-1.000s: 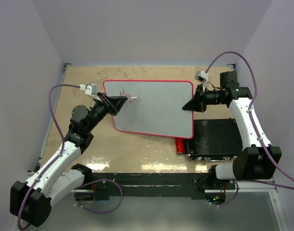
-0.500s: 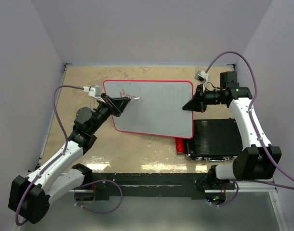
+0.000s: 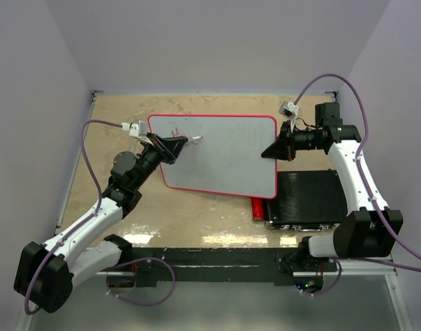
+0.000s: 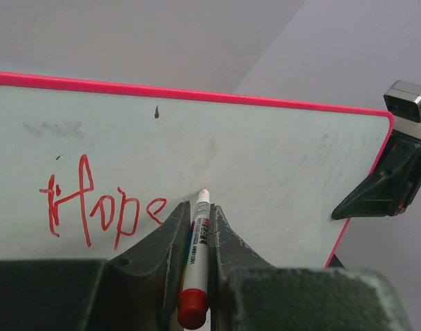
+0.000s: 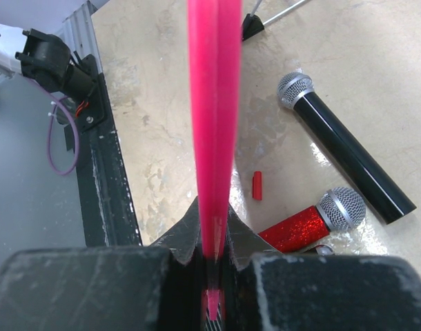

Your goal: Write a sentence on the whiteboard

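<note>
The whiteboard (image 3: 224, 155), glossy white with a thin red frame, is held tilted above the table. My right gripper (image 3: 269, 153) is shut on its right edge; the red frame (image 5: 214, 103) runs up between the fingers in the right wrist view. My left gripper (image 3: 183, 143) is shut on a red-capped marker (image 4: 197, 255), its tip (image 4: 203, 191) at the board (image 4: 266, 158) just right of the writing. The sentence (image 4: 103, 207) reads "Hope" in red. It shows faintly in the top view (image 3: 176, 132).
A black ribbed case (image 3: 310, 198) lies at the right, under the board's corner. A red glitter microphone (image 5: 314, 222), a black microphone (image 5: 345, 155) and a red marker cap (image 5: 257, 185) lie on the tan table below the board.
The left arm has shifted and its marker tip sits a little further right along the first line. The right arm and the board have not moved.
</note>
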`<action>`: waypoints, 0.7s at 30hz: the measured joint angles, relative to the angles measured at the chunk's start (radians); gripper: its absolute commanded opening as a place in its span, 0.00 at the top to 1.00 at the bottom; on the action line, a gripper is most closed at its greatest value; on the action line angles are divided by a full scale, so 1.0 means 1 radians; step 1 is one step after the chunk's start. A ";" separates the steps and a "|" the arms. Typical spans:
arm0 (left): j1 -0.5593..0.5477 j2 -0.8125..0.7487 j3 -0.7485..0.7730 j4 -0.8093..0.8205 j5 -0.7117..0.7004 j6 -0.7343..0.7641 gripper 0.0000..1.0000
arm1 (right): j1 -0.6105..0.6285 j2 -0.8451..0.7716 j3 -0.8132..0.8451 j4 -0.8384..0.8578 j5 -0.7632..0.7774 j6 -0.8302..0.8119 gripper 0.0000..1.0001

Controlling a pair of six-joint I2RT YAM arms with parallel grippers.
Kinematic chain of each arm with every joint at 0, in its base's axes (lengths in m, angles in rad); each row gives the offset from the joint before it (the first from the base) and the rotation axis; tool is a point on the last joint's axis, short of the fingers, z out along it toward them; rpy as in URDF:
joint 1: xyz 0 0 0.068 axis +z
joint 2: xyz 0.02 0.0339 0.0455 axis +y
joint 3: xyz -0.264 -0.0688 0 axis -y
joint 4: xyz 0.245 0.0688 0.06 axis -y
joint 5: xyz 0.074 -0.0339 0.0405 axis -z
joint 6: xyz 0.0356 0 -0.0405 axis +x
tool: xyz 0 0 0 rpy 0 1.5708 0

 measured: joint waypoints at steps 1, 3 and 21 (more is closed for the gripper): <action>0.000 0.005 0.000 0.005 -0.001 0.000 1.00 | 0.000 0.000 0.000 0.000 0.000 0.005 1.00; 0.000 0.016 0.000 0.018 -0.003 0.000 1.00 | -0.001 0.000 -0.001 -0.001 0.000 0.014 1.00; 0.000 0.010 0.002 -0.005 -0.006 0.003 1.00 | -0.001 -0.001 -0.002 0.000 0.002 0.027 1.00</action>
